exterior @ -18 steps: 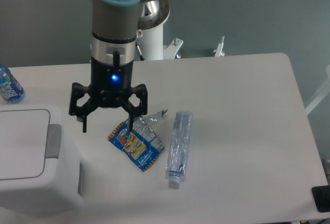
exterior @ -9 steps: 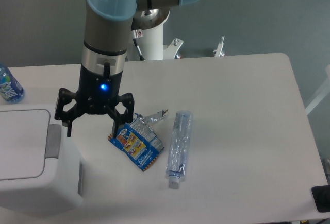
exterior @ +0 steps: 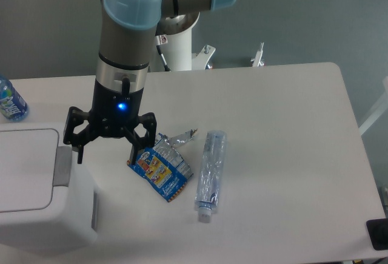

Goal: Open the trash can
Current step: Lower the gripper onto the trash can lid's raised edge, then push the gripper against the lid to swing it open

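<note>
The white trash can [exterior: 33, 185] sits at the table's near left corner, lid down, its grey push bar [exterior: 62, 167] on the right edge. Just above that bar hangs the gripper [exterior: 106, 155], fingers spread wide and holding nothing. Beside it lie a snack wrapper [exterior: 160, 170] and a crushed clear bottle [exterior: 210, 174].

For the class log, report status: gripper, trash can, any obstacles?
Gripper open, empty, beside the grey push-button bar. Trash can lid shut. Snack wrapper near one finger, not blocking.
</note>
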Available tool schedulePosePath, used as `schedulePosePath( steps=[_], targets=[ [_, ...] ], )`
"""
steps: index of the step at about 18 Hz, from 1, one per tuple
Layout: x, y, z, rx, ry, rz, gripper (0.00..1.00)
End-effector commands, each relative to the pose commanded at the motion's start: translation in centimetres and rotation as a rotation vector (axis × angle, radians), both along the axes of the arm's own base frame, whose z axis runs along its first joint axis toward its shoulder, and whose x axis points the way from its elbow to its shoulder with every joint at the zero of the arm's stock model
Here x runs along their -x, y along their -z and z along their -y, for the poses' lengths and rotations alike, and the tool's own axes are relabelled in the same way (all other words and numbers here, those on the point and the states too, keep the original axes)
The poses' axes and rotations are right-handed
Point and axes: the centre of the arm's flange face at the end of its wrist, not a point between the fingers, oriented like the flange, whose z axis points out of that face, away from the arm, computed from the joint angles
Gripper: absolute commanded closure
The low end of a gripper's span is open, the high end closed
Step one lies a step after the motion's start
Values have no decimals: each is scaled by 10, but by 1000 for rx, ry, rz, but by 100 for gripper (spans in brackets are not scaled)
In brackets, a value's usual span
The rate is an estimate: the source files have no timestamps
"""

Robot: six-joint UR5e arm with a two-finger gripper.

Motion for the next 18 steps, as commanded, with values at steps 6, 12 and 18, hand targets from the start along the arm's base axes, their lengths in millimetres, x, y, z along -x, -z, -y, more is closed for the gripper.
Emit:
schedulePosePath(
  steps=[6, 12, 18],
  targets=[
    [-6, 5, -7, -1, 14, 0, 0],
    [-10, 5, -9, 0, 19, -1, 0],
    [-13, 7, -9, 3, 22, 0, 0]
  ],
)
